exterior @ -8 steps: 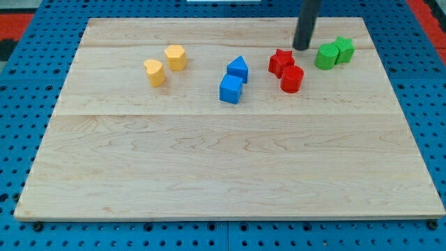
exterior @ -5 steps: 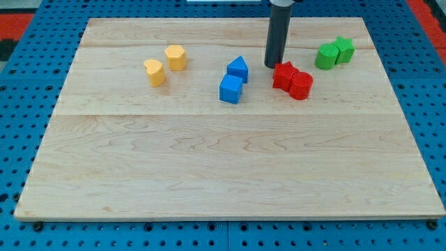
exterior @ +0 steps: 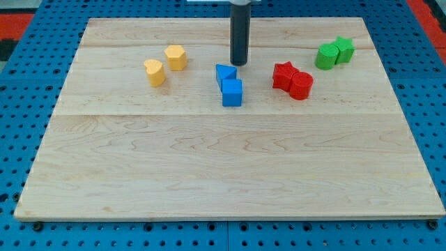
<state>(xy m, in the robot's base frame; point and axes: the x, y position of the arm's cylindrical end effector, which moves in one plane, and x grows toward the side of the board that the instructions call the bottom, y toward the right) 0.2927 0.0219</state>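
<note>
Rod only, no jaws to judge — my tip (exterior: pixel 239 63) was seen just beside the upper blue block (exterior: pixel 225 73), at its upper right; the blue cube (exterior: pixel 233 92) was pressed against that block's lower side.

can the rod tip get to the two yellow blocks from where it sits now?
Probably yes. My tip sits just above and right of the two blue blocks; the bare wooden board lies between it and the two yellow blocks at the view's left.

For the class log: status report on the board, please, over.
My tip just above-right of the upper blue block, contact unclear. Blue cube touching below it. Red pair to the view's right, yellow pair left, green pair far right.
</note>
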